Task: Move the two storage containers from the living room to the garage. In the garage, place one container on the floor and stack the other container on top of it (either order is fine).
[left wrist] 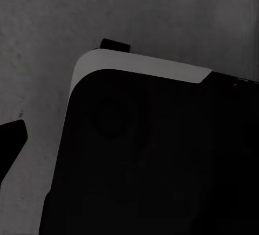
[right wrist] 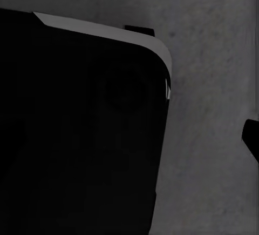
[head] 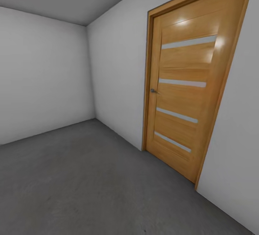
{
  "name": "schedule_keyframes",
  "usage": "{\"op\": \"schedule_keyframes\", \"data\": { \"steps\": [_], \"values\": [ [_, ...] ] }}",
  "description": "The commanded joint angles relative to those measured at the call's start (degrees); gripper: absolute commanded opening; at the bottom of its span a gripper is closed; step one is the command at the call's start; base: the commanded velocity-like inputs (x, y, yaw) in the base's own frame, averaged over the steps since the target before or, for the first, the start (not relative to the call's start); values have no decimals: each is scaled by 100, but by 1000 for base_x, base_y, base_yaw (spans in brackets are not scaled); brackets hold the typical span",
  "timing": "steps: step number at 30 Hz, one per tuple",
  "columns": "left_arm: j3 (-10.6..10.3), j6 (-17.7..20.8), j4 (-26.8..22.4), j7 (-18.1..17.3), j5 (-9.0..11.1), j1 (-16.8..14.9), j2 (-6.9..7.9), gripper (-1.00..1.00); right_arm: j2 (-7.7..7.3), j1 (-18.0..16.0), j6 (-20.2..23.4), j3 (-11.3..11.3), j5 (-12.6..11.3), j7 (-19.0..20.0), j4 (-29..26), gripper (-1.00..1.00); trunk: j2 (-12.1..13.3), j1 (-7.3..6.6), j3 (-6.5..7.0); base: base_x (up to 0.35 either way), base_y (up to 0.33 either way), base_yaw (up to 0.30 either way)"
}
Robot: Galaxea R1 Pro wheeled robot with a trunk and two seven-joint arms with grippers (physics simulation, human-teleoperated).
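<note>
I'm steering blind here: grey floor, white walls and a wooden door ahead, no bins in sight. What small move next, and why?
Probably turn the base slowly away from the door to scan the room. The head view shows bare grey floor, white walls and that closed door, but no bins. Both wrist views look down at the robot's dark base over the same floor, so nothing seems carried.

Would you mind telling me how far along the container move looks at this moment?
Done: the robot is in a bare room with white-grey walls, a grey concrete floor and a closed wood door, apparently the garage. In hand: nothing visible; wrist views show dark robot body over concrete. Left: no stacked container pair is visible here.
</note>
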Motion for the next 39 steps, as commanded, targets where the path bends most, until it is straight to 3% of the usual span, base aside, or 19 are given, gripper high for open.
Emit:
{"op": "schedule_keyframes", "data": {
  "steps": [1,26,39],
  "values": [
    [36,-11,-2,2,9,-1,-2,100,-1,-1,-13,-1,48,0,-1,100,-2,3,-5,324,0,0],
    [36,-6,-2,2,9,-1,-3,100,43,-1,-12,-87,-16,-5,-1,100,-2,3,-5,324,0,-202],
    [41,5,-2,2,115,-1,6,100,16,-1,21,-5,45,-6,-1,100,-2,3,-5,324,34,-40]
  ]
}}
